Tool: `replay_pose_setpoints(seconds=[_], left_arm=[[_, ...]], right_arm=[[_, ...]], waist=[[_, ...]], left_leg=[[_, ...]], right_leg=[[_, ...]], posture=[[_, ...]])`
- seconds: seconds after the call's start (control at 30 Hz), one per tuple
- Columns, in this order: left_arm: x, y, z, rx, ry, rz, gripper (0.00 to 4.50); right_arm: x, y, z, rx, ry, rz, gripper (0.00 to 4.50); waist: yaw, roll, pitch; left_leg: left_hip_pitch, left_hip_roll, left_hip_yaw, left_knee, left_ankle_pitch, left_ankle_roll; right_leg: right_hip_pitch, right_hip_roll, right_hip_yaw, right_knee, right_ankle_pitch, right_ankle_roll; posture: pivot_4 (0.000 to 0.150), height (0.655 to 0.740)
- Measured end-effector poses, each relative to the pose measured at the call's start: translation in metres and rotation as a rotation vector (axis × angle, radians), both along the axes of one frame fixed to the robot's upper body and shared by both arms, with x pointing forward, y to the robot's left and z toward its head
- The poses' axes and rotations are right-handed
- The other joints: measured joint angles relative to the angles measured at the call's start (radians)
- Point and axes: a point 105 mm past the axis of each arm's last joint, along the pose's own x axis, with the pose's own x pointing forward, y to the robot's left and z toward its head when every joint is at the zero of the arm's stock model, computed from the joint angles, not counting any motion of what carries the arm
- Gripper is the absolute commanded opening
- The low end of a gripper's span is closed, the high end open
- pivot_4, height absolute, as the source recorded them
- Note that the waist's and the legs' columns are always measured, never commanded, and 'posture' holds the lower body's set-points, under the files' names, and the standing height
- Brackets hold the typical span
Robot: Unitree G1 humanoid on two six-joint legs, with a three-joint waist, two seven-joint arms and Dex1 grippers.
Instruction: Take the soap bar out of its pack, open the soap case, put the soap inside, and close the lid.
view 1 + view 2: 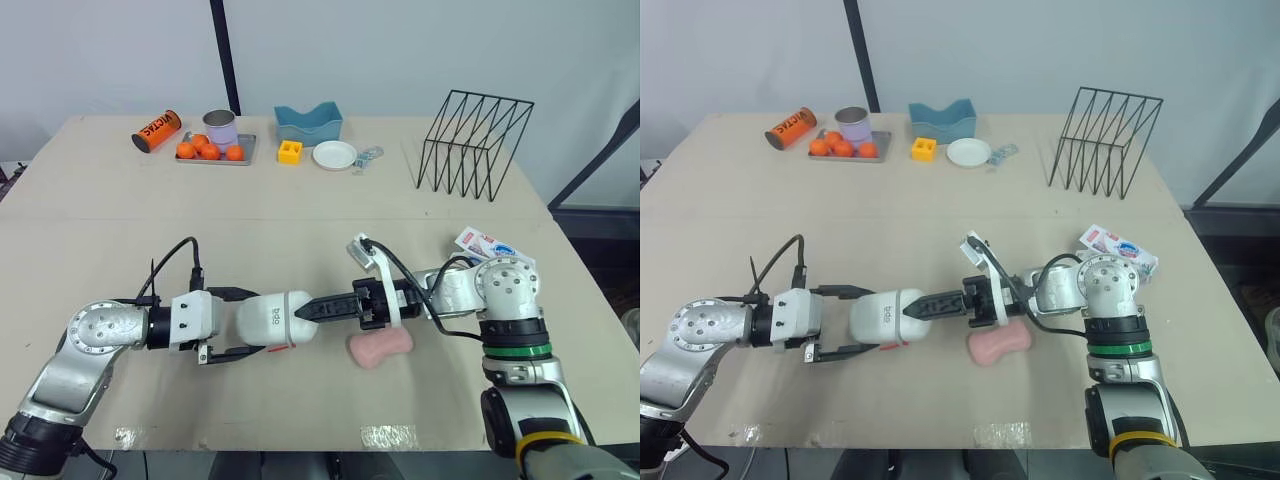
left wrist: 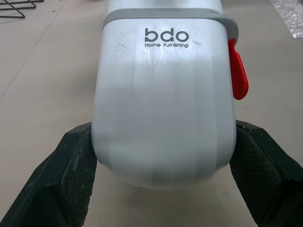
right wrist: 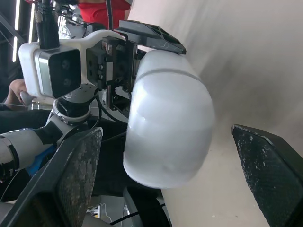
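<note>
Nearest the robot, the left pincer is clamped on the sides of the white soap case, holding it lying lengthwise just above the front of the tabletop. The left wrist view shows its two black fingers pressed against the case's flanks. A small red latch sticks out at the seam on one side. The seam looks unbroken, so the lid appears to be shut.

The right pincer meets the case from the opposite end. Its fingers are spread wide on either side of the rounded end and are not gripping it. One finger has clear space between it and the case.

Just below the right pincer, the bare pink soap bar lies on the tabletop, touching nothing else. Farther right, near the tabletop's edge, lies the printed soap pack, well apart from the bar.

So the unwrapping step looks done. What remains is opening the case, putting the soap inside and closing the lid.

Along the far edge sit an orange canister on its side, a tray holding oranges and a tin can, a blue container, a yellow block, a white plate and a black wire rack.
</note>
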Motion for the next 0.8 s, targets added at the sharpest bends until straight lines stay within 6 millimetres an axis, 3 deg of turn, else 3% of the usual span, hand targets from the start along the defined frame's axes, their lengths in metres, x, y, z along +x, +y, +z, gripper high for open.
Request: replay_pose_setpoints(seconds=[0.1,0.23,0.3,0.8], left_arm=[[-0.0002,-0.0022,-0.0019,0.007,-0.001,-0.008,3.47],[0.0009,-0.0045,-0.0001,0.006,-0.01,-0.015,3.47],[0.0014,-0.0047,0.0007,0.009,-0.018,-0.016,3.47],[-0.0007,-0.008,-0.0001,0.011,-0.022,-0.029,3.47]], right_arm=[[-0.0012,0.002,0.0007,0.004,0.001,0.004,4.25],[-0.0023,0.0024,-0.0019,-0.005,0.01,-0.013,2.51],[-0.0023,0.0017,-0.0025,0.0,0.017,-0.02,2.2],[-0.0079,-0.0027,-0.0046,-0.005,0.061,-0.037,2.04]], waist=[[0.0,0.0,0.0],[0.0,0.0,0.0],[0.0,0.0,0.0],[-0.001,0.0,0.0]], left_leg=[[0.0,0.0,0.001,0.0,0.0,0.0],[-0.002,0.0,0.001,0.0,0.0,0.0],[-0.002,0.0,0.001,0.0,0.0,0.0],[-0.002,0.001,0.002,0.0,0.0,0.0]], right_leg=[[-0.001,0.0,0.001,0.0,0.0,0.0],[-0.003,0.0,0.001,0.001,0.0,0.0],[-0.003,0.0,0.001,0.001,0.0,0.0],[-0.004,0.001,0.002,0.001,0.0,0.0]], posture=[[0.15,0.74],[0.15,0.74],[0.15,0.74],[0.15,0.74]])
